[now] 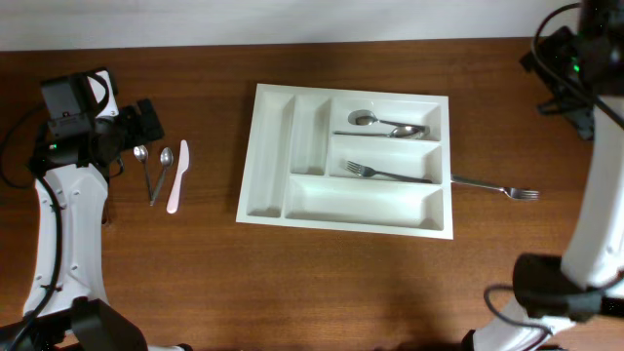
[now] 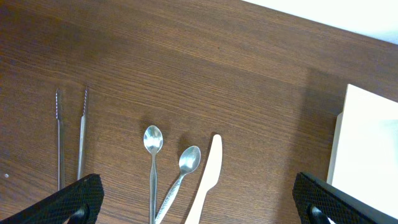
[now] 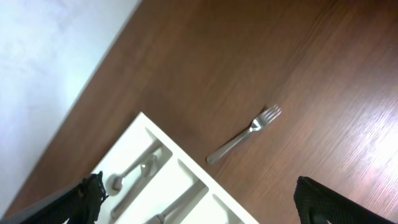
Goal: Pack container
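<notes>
Since both claws are spread wide and carry nothing, no pick is in hand right now, and packing looks under halfway. Far left: left gripper (image 2: 199, 204) hovers over the loose pieces on the wooden table (image 1: 341, 283), jaws fully apart, touching none of them. Below it, from the left: two thin metal chopsticks (image 2: 82, 130), seen only in the left wrist view, then two small spoons (image 2: 153, 140) (image 2: 189, 160) side by side, then a white plastic knife (image 2: 210, 171) just beside them. All five lie outside, well apart from the tray. Centre: the container (image 1: 252, 161), a white cutlery tray, sits flat mid-table. Its two narrow left compartments are empty and so is the long front one. The upper right compartment holds a spoon (image 1: 375, 121) plus a second slim metal piece (image 1: 385, 133), type unclear. The middle one holds a fork (image 1: 390, 175). Right of the tray: another fork (image 1: 497, 189) lies on the table, handle end right at the tray's right wall. Far right: right gripper (image 3: 202, 200) is up high near the table's back edge, jaws wide, empty. My read: three in, six left to load.
</notes>
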